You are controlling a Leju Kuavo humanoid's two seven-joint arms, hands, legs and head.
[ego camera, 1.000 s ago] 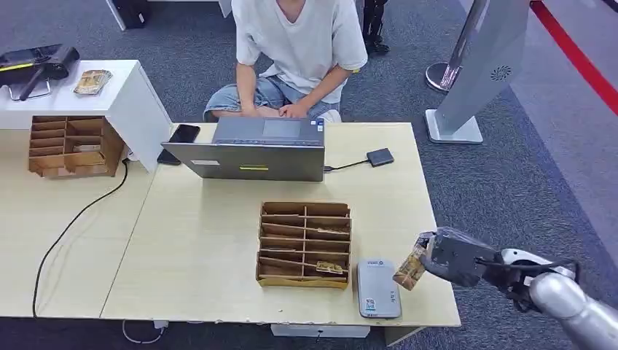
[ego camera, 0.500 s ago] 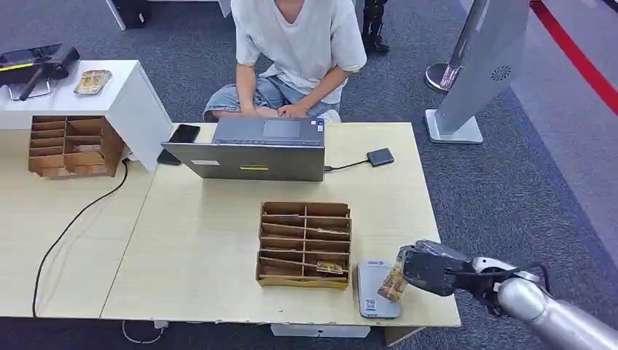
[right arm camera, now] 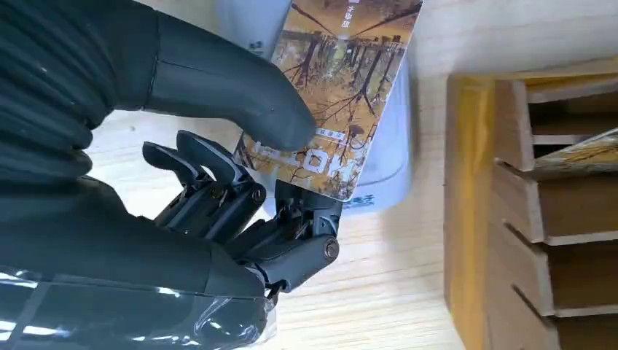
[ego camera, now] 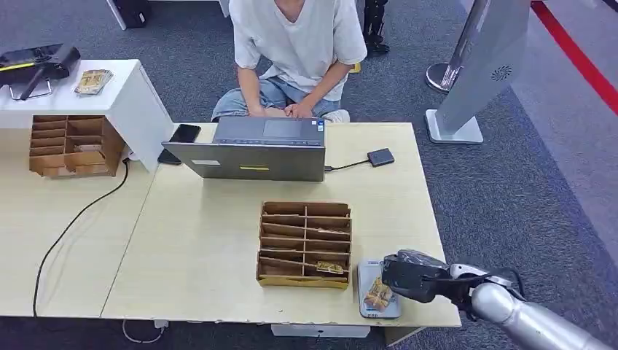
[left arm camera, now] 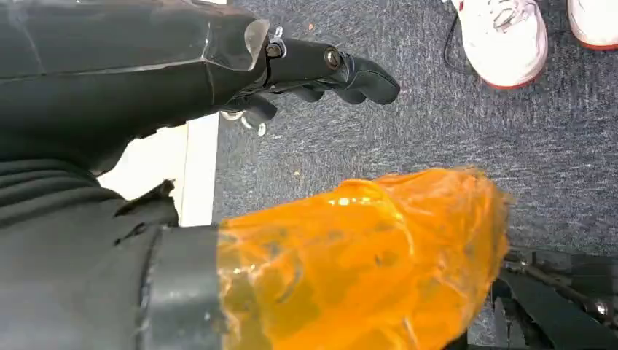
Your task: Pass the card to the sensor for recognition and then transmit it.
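The sensor (ego camera: 378, 289) lies at the counter (ego camera: 204, 240) front edge, just beside the wooden organizer (ego camera: 304, 244), with bare surface to its right. The right robot hand (ego camera: 409, 276) pinches the card (ego camera: 377, 294) over it. The left robot hand (left arm camera: 321, 69) hangs empty, fingers loosely apart.

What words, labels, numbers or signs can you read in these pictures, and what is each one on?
Card pinched by the right hand: large pale letters along one edge and small print, partly covered by the thumb, not readable.
Sensor: a blue mark and a small code label, too small to read.
Laptop: a yellow sticker and a white one, too small to read.
Grey stand: a swirl logo, no words.
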